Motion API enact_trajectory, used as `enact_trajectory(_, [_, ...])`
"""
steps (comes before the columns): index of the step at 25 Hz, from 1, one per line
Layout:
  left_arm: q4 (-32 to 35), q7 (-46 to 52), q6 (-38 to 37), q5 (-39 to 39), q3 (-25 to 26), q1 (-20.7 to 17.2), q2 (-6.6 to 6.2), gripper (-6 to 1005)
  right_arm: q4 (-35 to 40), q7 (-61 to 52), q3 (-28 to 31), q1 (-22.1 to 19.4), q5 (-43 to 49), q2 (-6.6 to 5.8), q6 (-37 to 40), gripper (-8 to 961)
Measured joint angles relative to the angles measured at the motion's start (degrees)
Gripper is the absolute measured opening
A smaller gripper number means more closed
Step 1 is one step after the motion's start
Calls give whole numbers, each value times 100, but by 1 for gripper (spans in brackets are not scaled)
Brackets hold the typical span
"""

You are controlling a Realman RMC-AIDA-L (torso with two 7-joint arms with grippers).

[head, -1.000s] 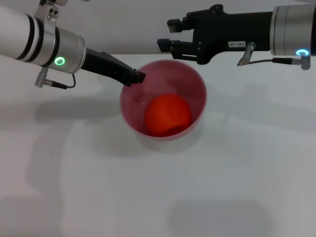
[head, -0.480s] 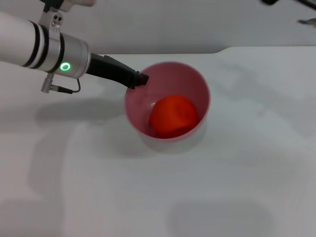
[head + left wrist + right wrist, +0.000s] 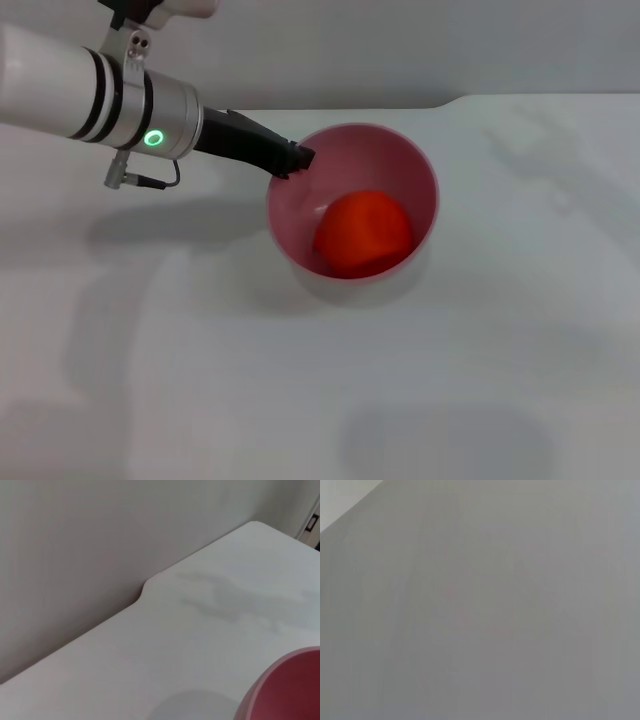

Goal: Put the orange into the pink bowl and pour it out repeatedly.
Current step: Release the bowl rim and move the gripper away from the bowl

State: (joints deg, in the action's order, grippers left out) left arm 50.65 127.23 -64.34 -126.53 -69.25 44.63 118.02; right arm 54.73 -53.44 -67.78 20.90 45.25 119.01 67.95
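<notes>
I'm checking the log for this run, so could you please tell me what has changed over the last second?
The right arm, which hung over the far rim of the pink bowl, has pulled out of view. The left gripper, still at the bowl's left rim, has carried the bowl a little to the right across the table. The orange stays inside the bowl.

The left wrist view shows a white table (image 3: 190, 645) running up to a plain grey wall (image 3: 100, 545); the table's far edge has a small curved step where it meets the wall. Soft grey shadows lie across the tabletop. In one corner of the picture a part of the pink bowl (image 3: 290, 690) shows, its smooth rim curving, with a shadow beside it.
</notes>
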Motion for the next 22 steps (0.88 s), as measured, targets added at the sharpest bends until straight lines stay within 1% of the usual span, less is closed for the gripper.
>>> enact_trajectory(5, [-28,-2,65,0,-37,-24,1,45,-316,268,-23,174,-474,-2,140,648])
enact_trajectory(10, [-55,-12,121,-1,-122,-32,-4,44,-470,311,-21,298,-579,-2,211,647])
enact_trajectory(15, [-56,-13,95,-3,-220,-26,-12,44,-505,317,-54,311,-678,4,229,646])
enact_trajectory(22, [-55,18,-57,-42,-220,-4,-23,44,-608,321,-42,222,-725,21,381,645])
